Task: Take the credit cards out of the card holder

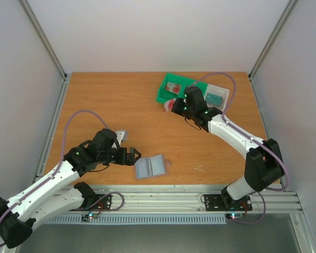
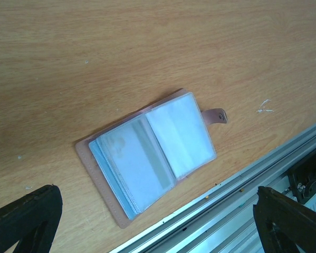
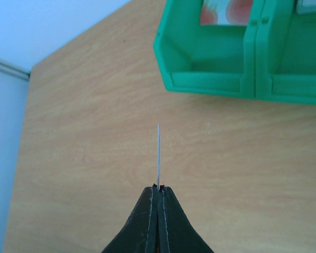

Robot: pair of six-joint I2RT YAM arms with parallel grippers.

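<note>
Card (image 3: pixel 158 153) pinched edge-on in right pincer (image 3: pixel 159 188), green tray (image 3: pixel 210 84) at 1 o'clock; we should carry it level over the tray edge before releasing. Left pincer (image 1: pixel 131 156) gapes wide beside open card holder (image 1: pixel 151 167), 6 o'clock on worktop (image 1: pixel 105 105).

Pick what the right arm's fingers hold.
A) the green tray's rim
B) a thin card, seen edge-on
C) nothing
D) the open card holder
B: the right gripper has its fingers shut on a thin card seen edge-on, while the card holder lies open on the table.
</note>
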